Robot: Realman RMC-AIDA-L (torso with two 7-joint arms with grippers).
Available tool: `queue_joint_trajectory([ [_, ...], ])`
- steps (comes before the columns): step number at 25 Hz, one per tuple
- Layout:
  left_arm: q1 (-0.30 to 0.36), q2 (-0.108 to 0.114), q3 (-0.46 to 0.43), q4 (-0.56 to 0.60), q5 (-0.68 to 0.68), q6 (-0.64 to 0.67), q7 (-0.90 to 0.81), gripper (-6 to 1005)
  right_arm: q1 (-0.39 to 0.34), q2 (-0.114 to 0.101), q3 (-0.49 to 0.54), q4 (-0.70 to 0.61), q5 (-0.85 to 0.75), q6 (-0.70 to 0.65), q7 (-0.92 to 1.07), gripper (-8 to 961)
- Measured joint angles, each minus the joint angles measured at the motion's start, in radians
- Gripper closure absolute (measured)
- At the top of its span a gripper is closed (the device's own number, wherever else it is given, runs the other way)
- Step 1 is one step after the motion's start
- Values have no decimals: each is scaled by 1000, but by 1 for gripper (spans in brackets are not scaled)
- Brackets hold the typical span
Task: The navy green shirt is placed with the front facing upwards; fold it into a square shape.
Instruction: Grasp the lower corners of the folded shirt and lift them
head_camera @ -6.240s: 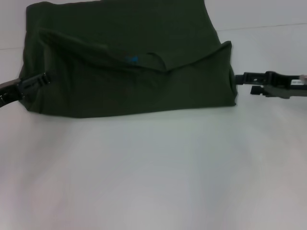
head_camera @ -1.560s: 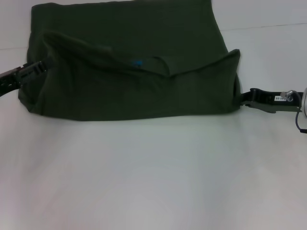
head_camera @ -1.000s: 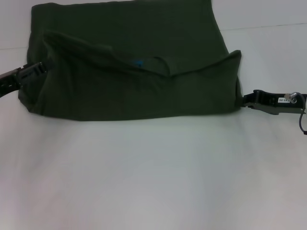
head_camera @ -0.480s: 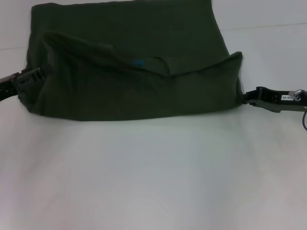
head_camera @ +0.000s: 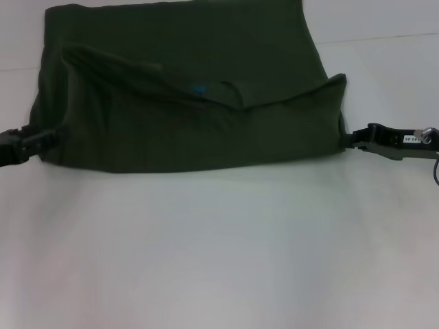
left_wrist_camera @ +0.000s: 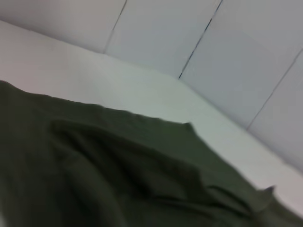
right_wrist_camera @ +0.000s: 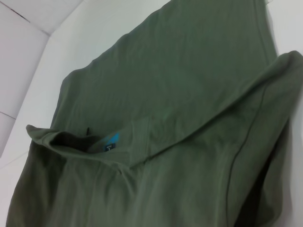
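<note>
Navy green shirt (head_camera: 185,96) lies spread across the far half of the white table (head_camera: 219,247), folded over on itself into a wide band, between the two grippers. The left gripper (head_camera: 48,137) hovers above the shirt's near left corner; the right gripper (head_camera: 351,139) reaches in from the right side and meets the shirt's near right corner, just below a raised point of fabric. The right gripper's fingers are closed on the cloth, the left gripper's are open, and neither wrist view shows its own fingers.

The shirt shows only plain dark green, with no lettering visible. A folded upper layer runs slantwise across it, with the neck opening near the middle and a small blue label (head_camera: 199,89) showing there; the same label (right_wrist_camera: 111,143) appears in the right wrist view beside the collar fold. The near edge lies fairly straight, while the right end stands up slightly in a peak. The left wrist view shows rumpled green folds against the table and a panelled wall (left_wrist_camera: 227,52) behind.
</note>
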Motion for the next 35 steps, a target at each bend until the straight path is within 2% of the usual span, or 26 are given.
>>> queue_joint_trajectory([
  [6,-5,0,16,-8,28,-93,53,121,0,0,0,0,0,-4,0,952],
  [12,-22,-13,135,-29,36,-238,53,125,1,0,-1,0,-1,-6,7,952],
  [22,-67,-20,209,-81,36,-394,56,126,0,0,-1,0,0,-8,9,952],
  [28,-71,-20,222,-95,36,-447,66,126,2,0,-1,2,1,-8,10,951],
  [35,-72,-19,251,-100,49,-450,67,126,6,0,1,2,1,-7,12,951],
])
